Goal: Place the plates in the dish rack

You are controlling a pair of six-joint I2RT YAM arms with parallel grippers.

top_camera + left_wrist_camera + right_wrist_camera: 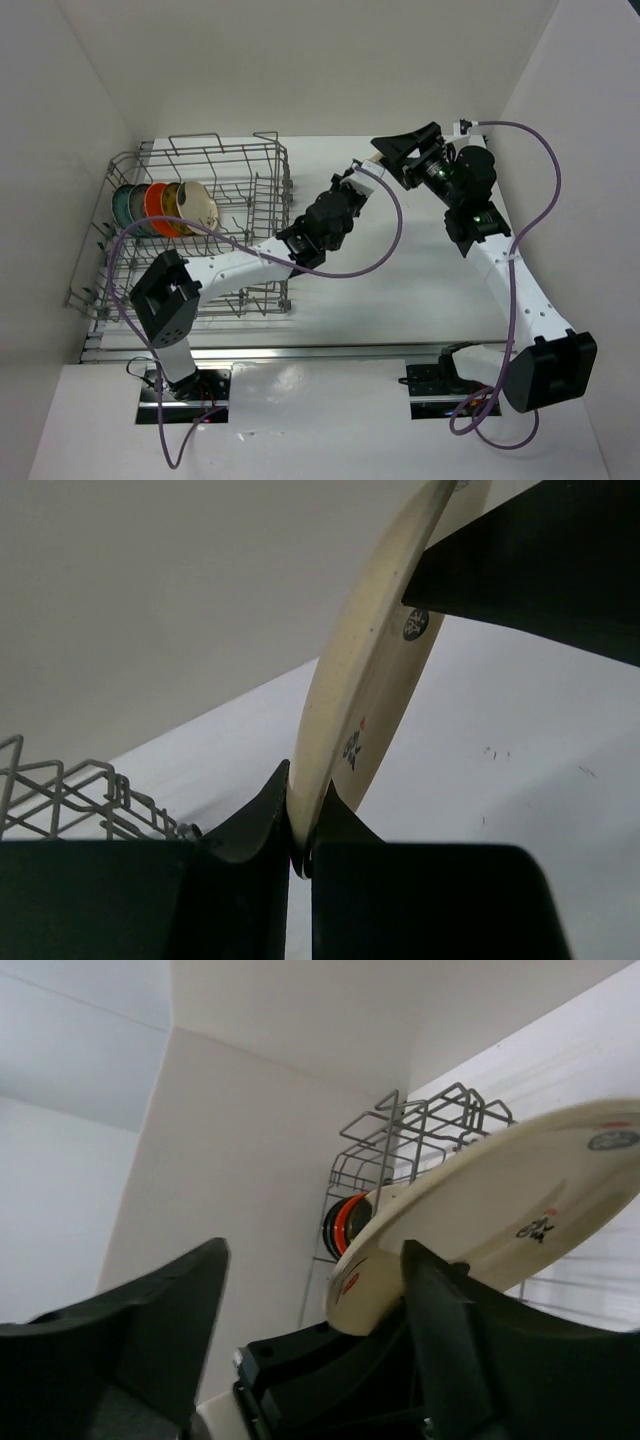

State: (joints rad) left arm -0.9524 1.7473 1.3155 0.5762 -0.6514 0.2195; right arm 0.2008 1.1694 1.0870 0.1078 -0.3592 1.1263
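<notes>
Just right of the dish rack [270,160], your left gripper [300,850] is clamped on the lower rim of a cream plate [370,680] and holds it on edge above the white table [400,300]. The plate carries small dark marks and a red fleck on its face. Your right gripper [312,1250] meets it from the side farther from the rack. Its jaws are spread wide, the plate's upper rim sits in the gap, and one black finger [520,560] lies against the plate's face. Whether that finger presses on the plate cannot be told.

Inside the rack, at its left end, a row of plates [165,208] stands on edge between the tines: blue-green, orange, yellow-brown and cream.

Plain white walls [300,60] close the table in behind the rack and on both sides. The rack sits in the far left corner, against the left wall. A purple cable [385,240] loops across the table to the right of the rack.
</notes>
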